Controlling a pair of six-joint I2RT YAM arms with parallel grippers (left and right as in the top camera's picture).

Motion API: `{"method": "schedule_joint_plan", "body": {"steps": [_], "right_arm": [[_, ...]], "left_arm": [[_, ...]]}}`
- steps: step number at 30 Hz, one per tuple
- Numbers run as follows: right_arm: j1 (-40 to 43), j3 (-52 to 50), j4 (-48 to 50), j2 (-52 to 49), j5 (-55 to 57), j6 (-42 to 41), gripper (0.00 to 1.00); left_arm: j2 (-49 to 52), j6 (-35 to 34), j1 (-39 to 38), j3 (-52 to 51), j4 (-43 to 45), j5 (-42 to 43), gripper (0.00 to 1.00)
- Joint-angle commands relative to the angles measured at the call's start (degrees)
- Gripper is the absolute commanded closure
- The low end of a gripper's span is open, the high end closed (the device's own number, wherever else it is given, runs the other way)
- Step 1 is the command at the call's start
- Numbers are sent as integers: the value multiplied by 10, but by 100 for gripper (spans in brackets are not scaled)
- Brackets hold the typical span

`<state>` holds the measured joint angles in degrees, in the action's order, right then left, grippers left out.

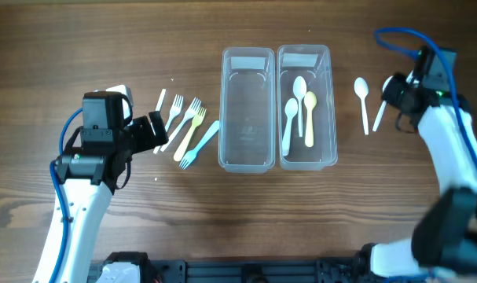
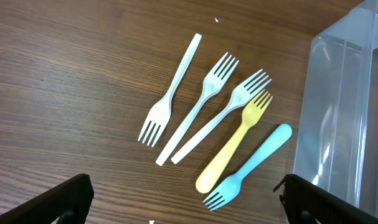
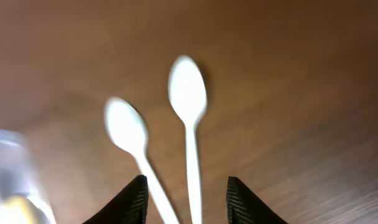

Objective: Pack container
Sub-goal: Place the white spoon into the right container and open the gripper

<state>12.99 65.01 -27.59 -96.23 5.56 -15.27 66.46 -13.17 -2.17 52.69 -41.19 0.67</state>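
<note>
Everywhere, dark wood-grain table (image 1: pixel 222 212) — forks (image 1: pixel 192 118) lie left, loose spoons (image 1: pixel 362 90) right.

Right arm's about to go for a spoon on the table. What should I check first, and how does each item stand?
1. Right gripper fingers open and empty: ok.
2. Target white spoon lined up between the fingers: ok, its handle lies in the gap.
3. Second white spoon clear of the fingers: not ok, its handle runs close beside one finger.
4. Right wrist view sharp: not ok, blurred.
5. Room in the right container: ok, three spoons inside, bare floor showing.
6. Left gripper out of the way: ok, open over the forks.
</note>
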Motion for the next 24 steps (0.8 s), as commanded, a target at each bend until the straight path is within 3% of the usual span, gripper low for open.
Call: {"method": "schedule_joint_plan", "body": {"steps": [1, 6, 16, 24], "right_arm": [[26, 6, 17, -89, -56, -22, 61], [39, 9, 45, -146, -57, -28, 60], [39, 9, 72, -149, -69, -12, 61], [39, 9, 68, -150, -69, -14, 67]], "left_arm": [[1, 9, 3, 10, 0, -5, 0], [1, 9, 3, 10, 0, -5, 0], [1, 9, 3, 10, 0, -5, 0], [1, 9, 3, 10, 0, -5, 0]]}}
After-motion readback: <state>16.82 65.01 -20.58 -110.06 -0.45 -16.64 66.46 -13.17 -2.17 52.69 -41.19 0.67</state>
